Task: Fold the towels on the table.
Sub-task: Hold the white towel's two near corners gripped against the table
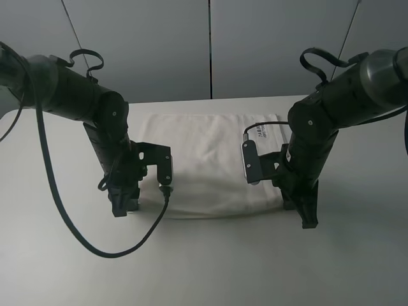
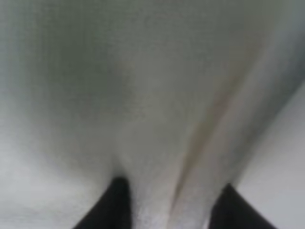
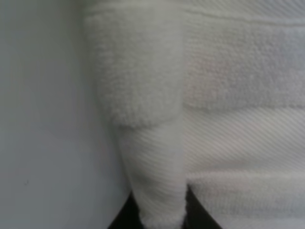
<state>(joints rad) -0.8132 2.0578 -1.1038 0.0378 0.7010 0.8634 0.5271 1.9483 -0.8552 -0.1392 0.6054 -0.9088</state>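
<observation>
A white terry towel (image 1: 204,159) lies flat in the middle of the white table (image 1: 57,268), with its small dark-printed label (image 1: 261,131) near the far right corner. My left gripper (image 1: 125,203) is down at the towel's near left corner. In the left wrist view, blurred towel (image 2: 157,119) cloth fills the gap between its dark fingertips (image 2: 114,205), bunched into a ridge. My right gripper (image 1: 306,213) is at the near right corner. There the right gripper (image 3: 162,217) pinches a folded-over edge of the towel (image 3: 143,95), near its woven band.
A black cable (image 1: 83,245) from the left arm loops over the table in front of the towel. Bare tabletop surrounds the towel on all sides. A grey panelled wall (image 1: 210,44) stands behind the far table edge.
</observation>
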